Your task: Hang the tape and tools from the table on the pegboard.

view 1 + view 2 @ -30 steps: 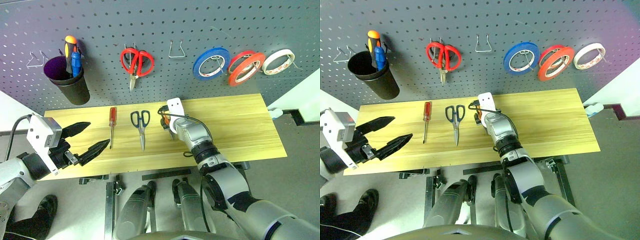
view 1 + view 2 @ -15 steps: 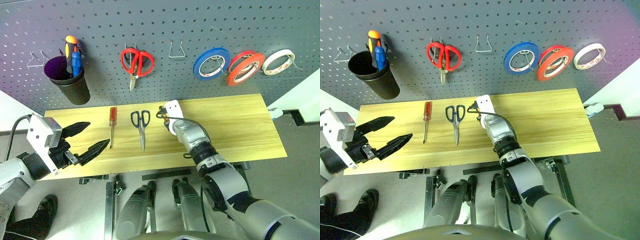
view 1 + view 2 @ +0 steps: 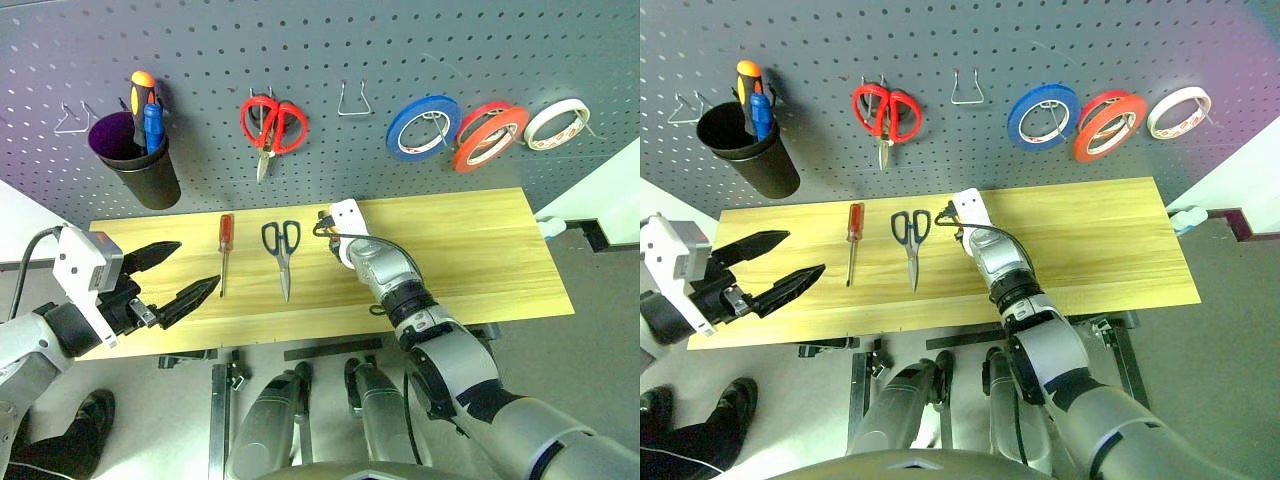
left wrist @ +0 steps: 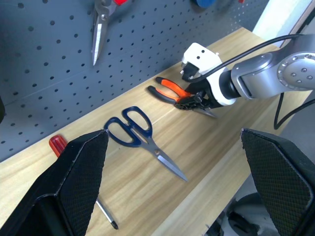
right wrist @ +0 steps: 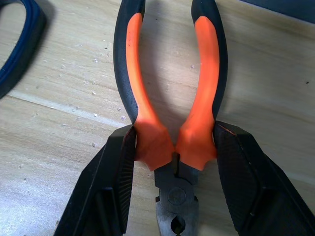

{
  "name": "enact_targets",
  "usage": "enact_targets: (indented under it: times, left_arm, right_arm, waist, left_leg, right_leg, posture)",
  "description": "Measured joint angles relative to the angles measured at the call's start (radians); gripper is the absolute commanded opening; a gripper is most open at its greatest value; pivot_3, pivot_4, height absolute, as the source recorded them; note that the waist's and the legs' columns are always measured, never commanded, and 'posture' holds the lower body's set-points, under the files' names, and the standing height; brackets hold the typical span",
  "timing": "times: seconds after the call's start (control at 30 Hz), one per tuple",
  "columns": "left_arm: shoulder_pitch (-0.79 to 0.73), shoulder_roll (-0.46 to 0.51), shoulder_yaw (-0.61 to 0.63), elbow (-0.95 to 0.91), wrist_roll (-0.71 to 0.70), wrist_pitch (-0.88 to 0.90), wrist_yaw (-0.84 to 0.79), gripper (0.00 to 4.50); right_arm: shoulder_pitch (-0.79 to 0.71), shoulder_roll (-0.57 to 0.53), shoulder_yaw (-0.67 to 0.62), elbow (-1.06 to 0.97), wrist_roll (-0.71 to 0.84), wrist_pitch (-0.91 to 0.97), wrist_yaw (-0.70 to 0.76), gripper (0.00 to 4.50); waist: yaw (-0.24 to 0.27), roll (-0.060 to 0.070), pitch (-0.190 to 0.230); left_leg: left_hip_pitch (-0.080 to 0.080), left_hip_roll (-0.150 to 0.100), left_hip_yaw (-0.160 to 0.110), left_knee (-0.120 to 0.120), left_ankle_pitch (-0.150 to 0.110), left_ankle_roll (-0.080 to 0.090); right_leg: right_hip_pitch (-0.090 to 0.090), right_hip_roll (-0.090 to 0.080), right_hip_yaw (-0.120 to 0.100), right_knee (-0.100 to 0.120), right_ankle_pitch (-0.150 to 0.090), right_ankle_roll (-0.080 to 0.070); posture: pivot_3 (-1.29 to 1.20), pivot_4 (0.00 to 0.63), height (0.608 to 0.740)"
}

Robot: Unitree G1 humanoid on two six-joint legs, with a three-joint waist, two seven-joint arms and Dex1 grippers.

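From the head view I count the red-orange tape (image 3: 492, 134) already on the pegboard (image 3: 330, 40); scissors (image 3: 282, 248) and screwdriver (image 3: 225, 243) lie on the surface (image 3: 470, 250). My left wrist view shows the left gripper (image 3: 180, 276), fingers spread, empty. My right wrist view shows the right gripper (image 5: 173, 184), fingers clamped on the pliers (image 5: 170, 93), not yet lifted.

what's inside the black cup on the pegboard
Two screwdrivers stand in the black cup on the pegboard: an orange-handled screwdriver and a blue-handled screwdriver. Their handles rise above the rim; their shafts and the cup's bottom are hidden by its wall.
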Motion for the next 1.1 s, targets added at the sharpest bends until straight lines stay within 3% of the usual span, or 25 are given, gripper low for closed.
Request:
enact_targets:
  times: [0.23, 0.53, 1.1]
  left_arm:
    - [-0.024, -0.001, -0.01, 0.013, 0.008, -0.003, 0.0, 4.5]
    - [-0.086, -0.002, -0.057, 0.067, 0.046, -0.029, -0.012, 4.5]
    - [-0.149, -0.002, -0.126, 0.12, 0.084, -0.048, -0.045, 4.5]
  right_arm:
    - [0.05, -0.053, 0.001, -0.092, 0.027, 0.039, 0.132, 2.08]
    - [0.21, -0.188, 0.032, -0.331, 0.09, 0.129, 0.407, 2.08]
    - [0.286, -0.313, -0.082, -0.438, 0.212, 0.14, 0.528, 2.08]
  waist:
    - [0.0, 0.0, 0.0]
    - [-0.002, 0.0, 0.0]
    - [-0.003, -0.001, 0.0]
  left_leg:
    - [0.0, 0.0, 0.0, 0.0, -0.001, 0.002]
    - [-0.002, 0.0, 0.0, 0.0, 0.0, 0.0]
    - [-0.004, 0.0, 0.0, 0.001, 0.001, -0.001]
  right_leg:
    - [0.001, 0.0, 0.0, 0.0, 0.0, 0.0]
    - [0.001, 0.0, -0.001, 0.0, 0.0, 0.0]
    - [-0.001, -0.001, -0.001, 0.0, 0.0, 0.0]
  posture:
    - [0.04, 0.339, 0.729]
    - [-0.01, 0.319, 0.729]
    - [-0.05, 0.292, 0.729]
